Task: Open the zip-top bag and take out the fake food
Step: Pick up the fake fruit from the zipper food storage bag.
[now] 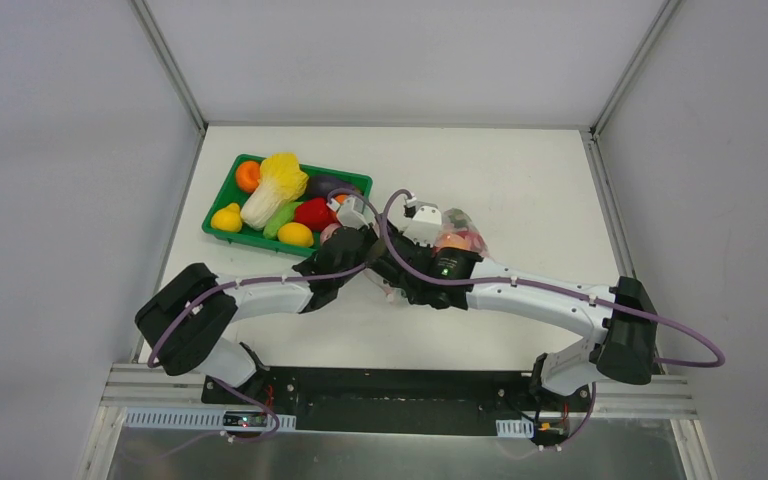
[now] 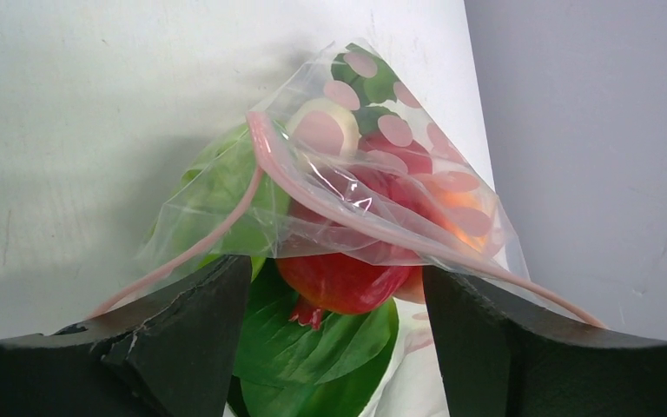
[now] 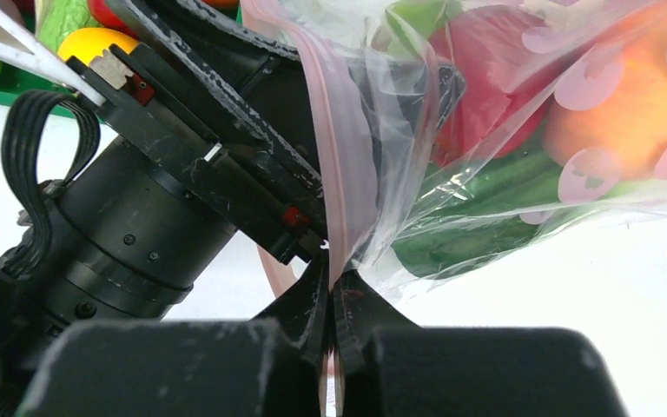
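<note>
Zip-top bag is at mid-table, just right of the green tray, between the two wrists. The fake food is inside it.

Right gripper: jaws pressed together on the bag's edge, right at the pink zip strip. Judged purpose: anchor one lip of the mouth so the film neither slides nor collapses while the other arm works.

Left gripper: jaws wide, pointing into the bag mouth. The zip strip loops apart in the left wrist view, so the seal is parted at this end. A red piece sits between the two fingers, on green leaves that lie inside the opening. The fingers flank it but do not show a clamp; contact on the right-hand finger cannot be settled.

Further in, an orange-peach piece presses against the pink-dotted film.

Step in hand, judged: opening done, first extraction about to be attempted. The red piece is glossy and rounded, so a squeeze off its widest part would likely squirt it out. The leaves underneath may drag along.

Tray already holds other produce; it is a likely drop place.
</note>
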Controlling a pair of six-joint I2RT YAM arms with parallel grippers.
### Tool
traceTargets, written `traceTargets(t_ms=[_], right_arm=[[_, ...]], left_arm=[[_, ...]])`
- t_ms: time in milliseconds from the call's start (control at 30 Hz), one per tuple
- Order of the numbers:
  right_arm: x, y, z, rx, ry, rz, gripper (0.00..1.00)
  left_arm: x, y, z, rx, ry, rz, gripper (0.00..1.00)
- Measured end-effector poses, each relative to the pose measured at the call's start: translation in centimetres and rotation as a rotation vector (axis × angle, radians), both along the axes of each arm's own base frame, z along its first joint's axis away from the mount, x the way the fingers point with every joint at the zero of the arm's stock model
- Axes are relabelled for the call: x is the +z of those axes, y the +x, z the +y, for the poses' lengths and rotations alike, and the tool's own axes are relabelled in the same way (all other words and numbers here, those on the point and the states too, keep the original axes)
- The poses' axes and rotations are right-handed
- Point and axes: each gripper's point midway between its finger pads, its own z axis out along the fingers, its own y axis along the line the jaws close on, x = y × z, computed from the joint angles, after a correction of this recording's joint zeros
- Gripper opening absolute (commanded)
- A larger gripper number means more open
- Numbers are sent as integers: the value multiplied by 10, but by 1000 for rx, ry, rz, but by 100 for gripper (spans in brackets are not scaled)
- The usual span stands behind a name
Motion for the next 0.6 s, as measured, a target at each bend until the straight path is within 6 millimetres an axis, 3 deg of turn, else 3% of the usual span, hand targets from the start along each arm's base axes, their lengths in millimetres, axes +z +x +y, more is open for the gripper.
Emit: traceTargets(t_ms=[333,600], right_arm=[[-11,3,-9,24,-57,9,0],[-16,4,-11,25,-61,7,0]], left_arm=[[-11,4,-21,-69,-17,19,67],[-17,1,-34,-132,-53,48,75]])
